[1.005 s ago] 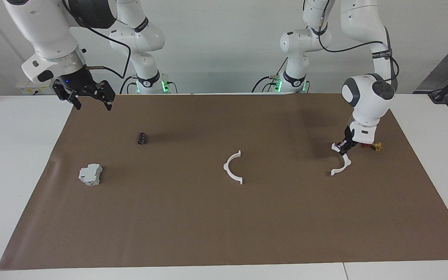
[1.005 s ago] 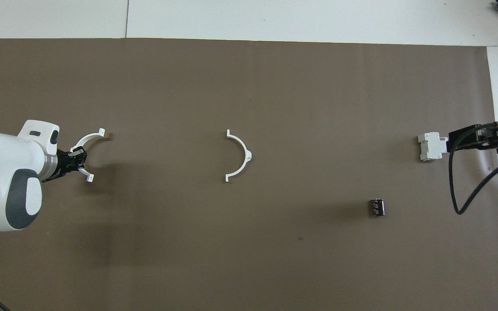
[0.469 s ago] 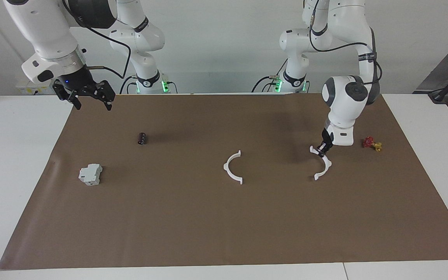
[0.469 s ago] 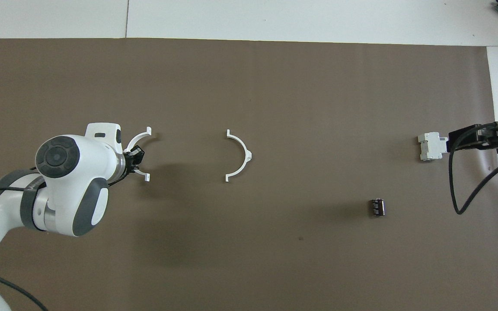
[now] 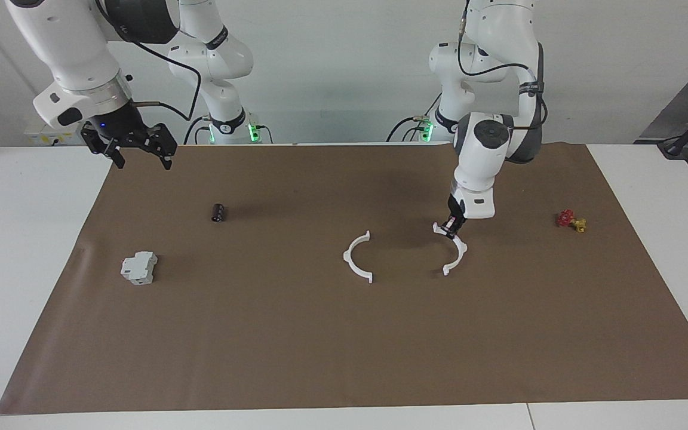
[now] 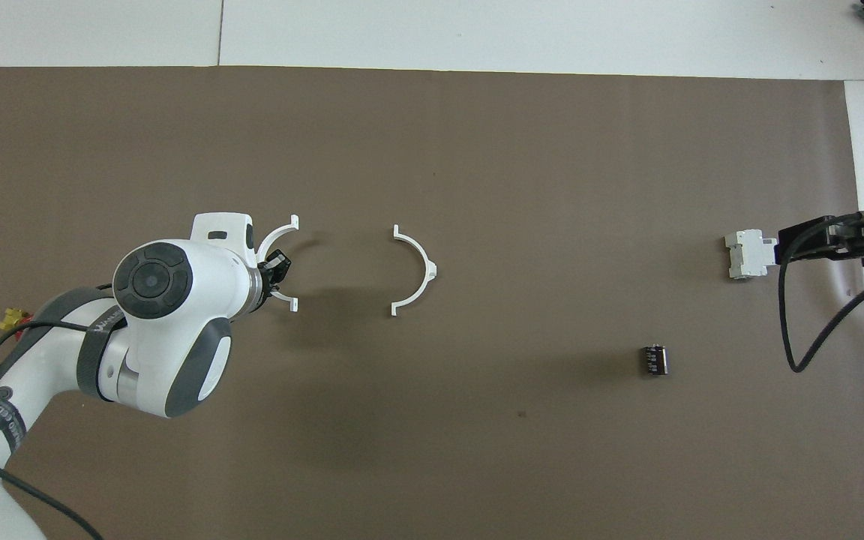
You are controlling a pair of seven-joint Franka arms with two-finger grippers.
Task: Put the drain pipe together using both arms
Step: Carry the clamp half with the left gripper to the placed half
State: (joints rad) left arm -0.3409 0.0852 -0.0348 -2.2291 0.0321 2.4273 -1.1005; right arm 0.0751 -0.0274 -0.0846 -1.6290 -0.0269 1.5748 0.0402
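One white half-ring (image 5: pixel 351 258) of the drain pipe lies on the brown mat (image 5: pixel 344 346) at mid table; it also shows in the overhead view (image 6: pixel 423 262). My left gripper (image 5: pixel 451 226) is shut on the second half-ring (image 5: pixel 458 255), holding it by its curve, low over the mat beside the first one, toward the left arm's end. The two open sides face each other with a gap between. In the overhead view the left gripper (image 6: pixel 276 270) shows with the held half-ring (image 6: pixel 282 229). My right gripper (image 5: pixel 141 156) waits open and raised over the mat's edge at the right arm's end.
A grey-white boxy block (image 5: pixel 139 267) and a small black cylinder (image 5: pixel 218 212) lie toward the right arm's end. A red-and-yellow valve piece (image 5: pixel 571 221) lies toward the left arm's end. In the overhead view the right gripper (image 6: pixel 788 250) overlaps the block (image 6: pixel 745 253).
My left gripper has carried its half-ring away from the valve piece toward the middle, closer to the lying half-ring. The right arm has not moved.
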